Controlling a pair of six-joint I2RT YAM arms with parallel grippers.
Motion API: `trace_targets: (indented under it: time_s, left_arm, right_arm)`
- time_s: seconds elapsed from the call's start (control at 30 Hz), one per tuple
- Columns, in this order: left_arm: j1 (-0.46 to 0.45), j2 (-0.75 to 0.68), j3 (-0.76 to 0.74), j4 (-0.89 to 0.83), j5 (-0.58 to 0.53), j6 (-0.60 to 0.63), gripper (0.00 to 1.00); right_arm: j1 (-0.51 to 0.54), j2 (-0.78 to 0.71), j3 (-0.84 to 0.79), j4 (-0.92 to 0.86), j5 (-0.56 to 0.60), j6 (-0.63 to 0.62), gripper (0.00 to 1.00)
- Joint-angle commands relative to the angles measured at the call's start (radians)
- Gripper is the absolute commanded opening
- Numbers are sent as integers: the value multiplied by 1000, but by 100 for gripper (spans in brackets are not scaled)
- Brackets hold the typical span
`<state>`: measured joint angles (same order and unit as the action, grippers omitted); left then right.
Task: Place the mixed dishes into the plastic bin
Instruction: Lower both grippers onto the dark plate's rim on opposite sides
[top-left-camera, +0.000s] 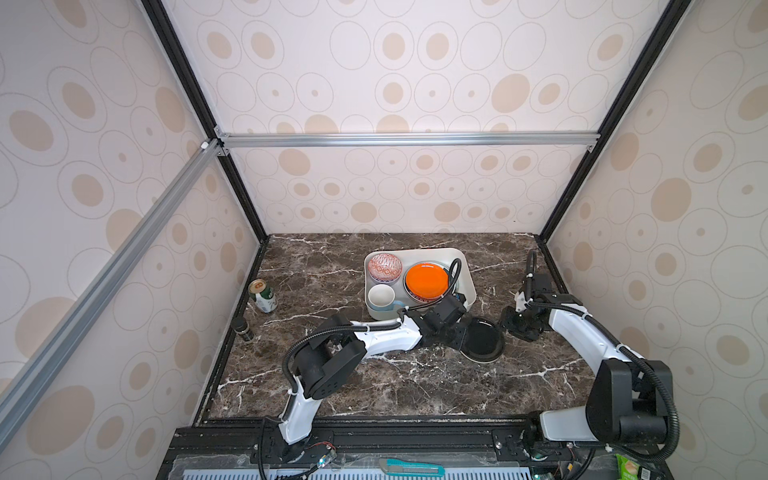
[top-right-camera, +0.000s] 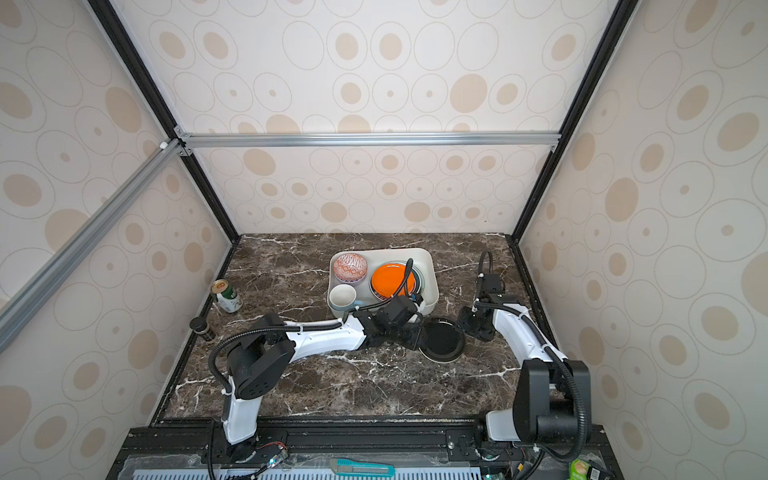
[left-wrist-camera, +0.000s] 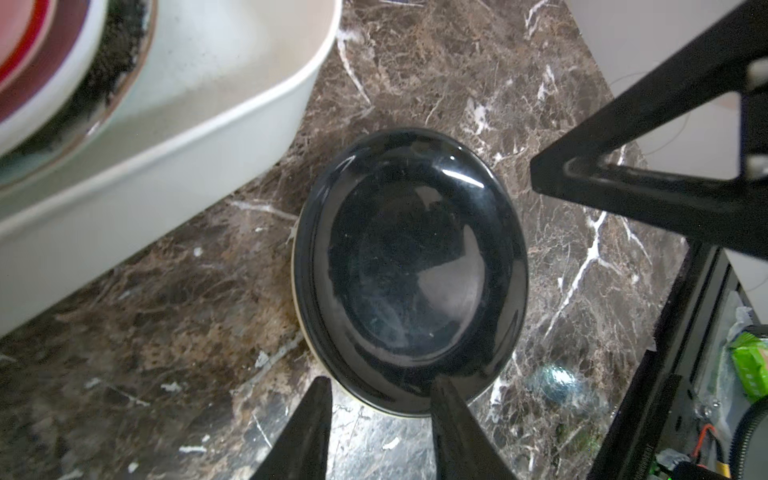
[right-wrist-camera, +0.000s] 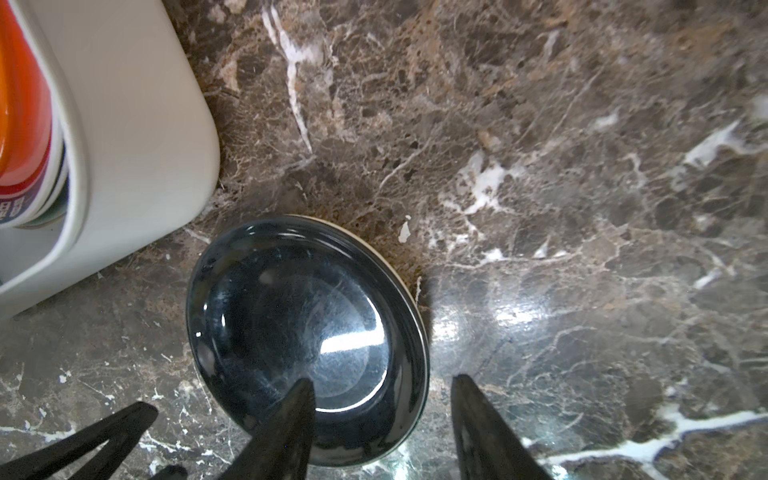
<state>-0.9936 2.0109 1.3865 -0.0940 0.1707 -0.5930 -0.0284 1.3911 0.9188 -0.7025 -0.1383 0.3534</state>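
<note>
A glossy black plate (top-left-camera: 484, 340) (top-right-camera: 442, 338) with a pale under-edge lies on the marble, just in front of the plastic bin (top-left-camera: 415, 250) (top-right-camera: 382, 250). In the bin are a red-white patterned bowl (top-left-camera: 385, 266), a light-blue mug (top-left-camera: 381, 296) and an orange plate (top-left-camera: 426, 280) on top of a stack. My left gripper (top-left-camera: 458, 340) (left-wrist-camera: 380, 382) is open at the black plate's (left-wrist-camera: 411, 266) left edge, one finger over the rim and one on the table side. On the plate's (right-wrist-camera: 299, 332) right edge my right gripper (top-left-camera: 517, 328) (right-wrist-camera: 381, 380) is open, straddling the rim the same way.
A green drink can (top-left-camera: 263, 295) and a small dark jar (top-left-camera: 243, 328) stand by the left wall. A teal cutter (top-left-camera: 411, 467) and a green packet (top-left-camera: 627, 469) lie on the front rail. The bin's corner (right-wrist-camera: 137, 124) is close to the black plate.
</note>
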Motion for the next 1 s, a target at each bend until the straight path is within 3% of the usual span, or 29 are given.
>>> trace_targets:
  time_s: [0.0,0.43,0.97]
  left_arm:
    - [16,24,35,-31,10,21,37]
    - [33,73,49,-26,37,28,31]
    - [35,138,118,-47,63,41,8]
  right_arm:
    - [-12,-7,-5,-14,0,-2,56]
    - [-21,15,-3,-12,-5,-3,55]
    - [-28,34,-41,10,6,6,55]
